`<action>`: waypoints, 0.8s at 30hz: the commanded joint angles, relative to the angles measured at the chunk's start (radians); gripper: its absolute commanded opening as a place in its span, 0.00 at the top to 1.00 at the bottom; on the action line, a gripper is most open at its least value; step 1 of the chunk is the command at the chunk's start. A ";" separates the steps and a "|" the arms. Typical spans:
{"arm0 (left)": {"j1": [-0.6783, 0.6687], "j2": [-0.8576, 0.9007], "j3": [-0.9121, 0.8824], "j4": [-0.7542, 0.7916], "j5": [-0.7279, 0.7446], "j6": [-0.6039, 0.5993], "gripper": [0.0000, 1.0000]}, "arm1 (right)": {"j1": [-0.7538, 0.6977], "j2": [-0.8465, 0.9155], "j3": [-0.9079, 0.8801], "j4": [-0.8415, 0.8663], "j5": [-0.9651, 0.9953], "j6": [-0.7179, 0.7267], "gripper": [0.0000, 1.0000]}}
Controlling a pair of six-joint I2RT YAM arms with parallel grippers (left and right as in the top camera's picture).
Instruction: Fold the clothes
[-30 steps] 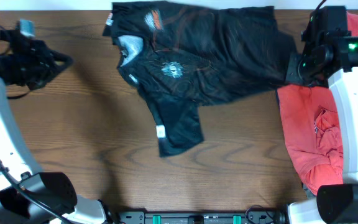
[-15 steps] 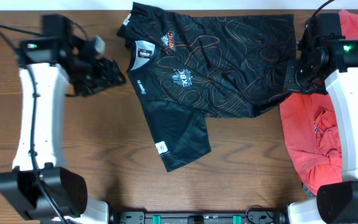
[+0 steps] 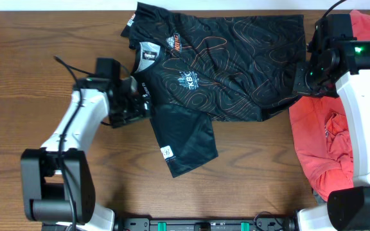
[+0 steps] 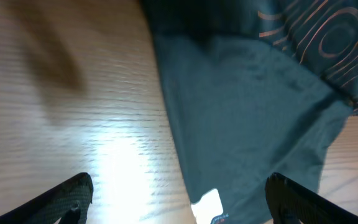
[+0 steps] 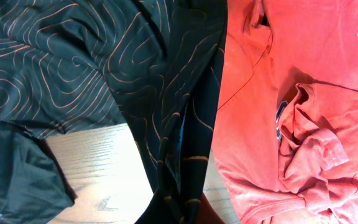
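From overhead, the jersey [image 3: 223, 64] lies spread at the far middle of the table [image 3: 76, 167], one sleeve [image 3: 185, 138] reaching nearward. The left gripper [image 3: 137, 102] is at its left edge and the right gripper [image 3: 302, 82] at its right edge, beside a red garment [image 3: 320, 141].

On the left wrist, the fingers [image 4: 73, 194] stand wide apart over the sleeve [image 4: 247, 118].

On the right wrist, the jersey [image 5: 135, 74] bunches toward the bottom edge. Whether the fingers grasp it cannot be told.

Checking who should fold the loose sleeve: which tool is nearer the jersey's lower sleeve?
Left. The left tool sits right beside the sleeve, at its upper edge; the right tool is across the jersey, at its far hem.
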 commanded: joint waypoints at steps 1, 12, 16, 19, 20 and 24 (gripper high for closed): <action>-0.038 0.035 -0.041 0.055 0.003 -0.026 0.10 | 0.000 -0.008 -0.003 -0.005 -0.003 -0.013 0.99; -0.122 0.190 -0.050 0.196 0.026 -0.144 0.12 | -0.001 -0.008 -0.003 -0.016 -0.003 -0.014 0.99; -0.159 0.217 -0.050 0.238 0.083 -0.146 0.24 | -0.001 -0.008 -0.003 -0.014 -0.003 -0.014 0.99; -0.187 0.218 -0.050 0.256 0.085 -0.150 0.33 | -0.001 -0.008 -0.003 -0.014 -0.003 -0.014 0.99; -0.192 0.218 -0.050 0.264 0.085 -0.150 0.38 | -0.001 -0.008 -0.003 -0.014 -0.003 -0.014 0.99; -0.204 0.218 -0.050 0.295 0.085 -0.151 0.55 | -0.001 -0.008 -0.003 -0.015 -0.003 -0.014 0.99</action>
